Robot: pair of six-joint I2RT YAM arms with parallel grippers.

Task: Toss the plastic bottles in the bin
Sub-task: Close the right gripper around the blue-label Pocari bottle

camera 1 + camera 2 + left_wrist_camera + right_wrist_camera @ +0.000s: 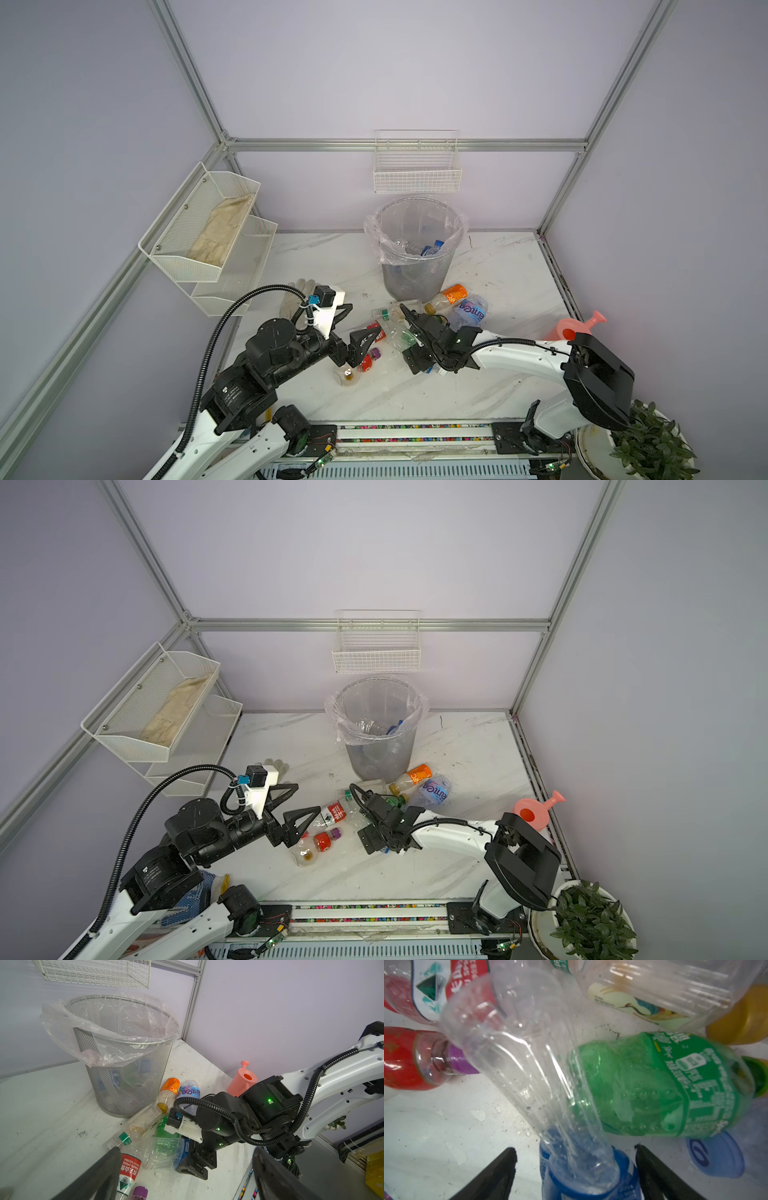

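This is probably a robotics lab test cell, not a home. An aluminium-profile frame [407, 145] holds plain lilac panels [374, 75] around a marble-patterned tabletop [498, 270]. Two robot arms [519, 357] are mounted on a rail [415, 434] along its front edge, with small circuit boards [326, 455] exposed below.

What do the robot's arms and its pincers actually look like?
The left arm and right arm are white shells with rounded black joints. A ribbed black cable hose loops along each. The left gripper and right gripper are black, each with two pointed triangular fingers. A white bracket holds the left wrist's small black camera. Green lights glow on the right arm.
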